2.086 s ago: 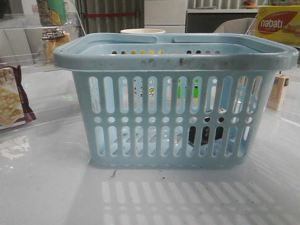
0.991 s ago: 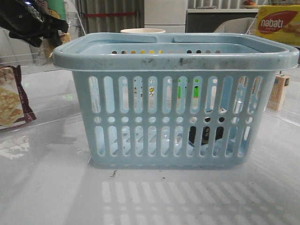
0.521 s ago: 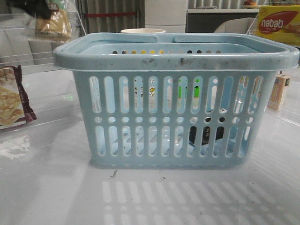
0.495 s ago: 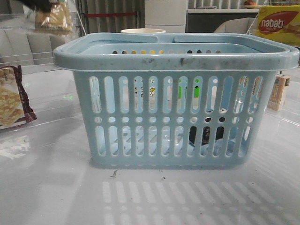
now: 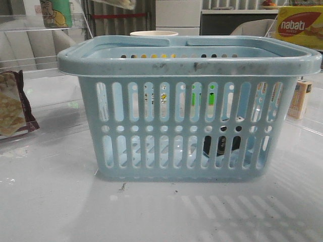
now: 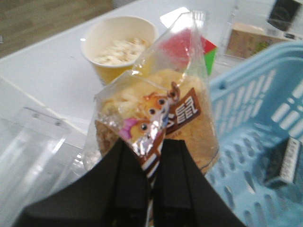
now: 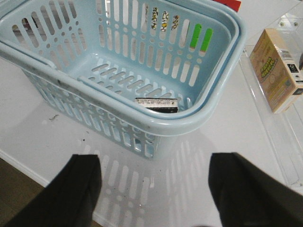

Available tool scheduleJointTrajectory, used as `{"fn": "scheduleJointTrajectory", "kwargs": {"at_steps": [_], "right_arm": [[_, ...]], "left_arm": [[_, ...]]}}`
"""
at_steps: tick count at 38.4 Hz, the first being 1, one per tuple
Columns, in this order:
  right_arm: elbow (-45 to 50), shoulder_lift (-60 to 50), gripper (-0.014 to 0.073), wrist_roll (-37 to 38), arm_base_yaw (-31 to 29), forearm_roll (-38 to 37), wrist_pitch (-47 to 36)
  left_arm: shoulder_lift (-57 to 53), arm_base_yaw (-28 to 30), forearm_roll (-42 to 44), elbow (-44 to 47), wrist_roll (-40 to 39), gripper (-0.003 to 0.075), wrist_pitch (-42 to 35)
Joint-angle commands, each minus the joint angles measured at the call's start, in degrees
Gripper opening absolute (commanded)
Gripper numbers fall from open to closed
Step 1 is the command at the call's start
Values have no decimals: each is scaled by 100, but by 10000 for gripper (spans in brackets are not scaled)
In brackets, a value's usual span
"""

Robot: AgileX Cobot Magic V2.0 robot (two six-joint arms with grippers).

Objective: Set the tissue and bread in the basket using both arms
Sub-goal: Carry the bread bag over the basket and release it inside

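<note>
The left hand (image 6: 150, 156) is gripping the bread (image 6: 156, 118) beside the basket (image 6: 265, 123), tissue (image 7: 156, 104) inside; right hand (image 7: 154, 189) is gaping empty. Next: carry over, release.

Bright, even light. The glossy worktop (image 5: 60, 201) shows soft glare and reflections. The bread (image 6: 156, 118) above the left hand (image 6: 150, 189) is slightly blurred.

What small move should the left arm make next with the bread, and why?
Probably carry it sideways over the basket opening before releasing. The left pincer is shut on the bagged bread, which hangs above the basket's edge, partly outside it. The tissue pack already lies on the basket floor, and the right pincer is open and empty, so only the bread remains.
</note>
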Motion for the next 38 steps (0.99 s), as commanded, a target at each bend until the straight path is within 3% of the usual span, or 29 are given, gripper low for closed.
{"fn": "scheduleJointTrajectory", "kwargs": {"at_steps": [1, 8, 14, 18, 30, 38], "right_arm": [[-147, -9, 580, -52, -20, -81, -398], [-147, -9, 580, -52, -20, -81, -398], [-147, -9, 580, -52, -20, -81, -398], [-147, -9, 580, -52, -20, -81, -398], [-147, -9, 580, -52, -20, -81, -398], [-147, -9, 580, -52, -20, -81, -398]], "left_arm": [[-131, -373, -115, 116, 40, 91, -411], [271, -755, -302, 231, 40, 128, -447], [429, -879, -411, 231, 40, 360, -502], [334, -879, -411, 231, 40, 445, -502], [-696, -903, -412, 325, 40, 441, -64], [-1867, -1061, -412, 1315, 40, 441, -115]]}}
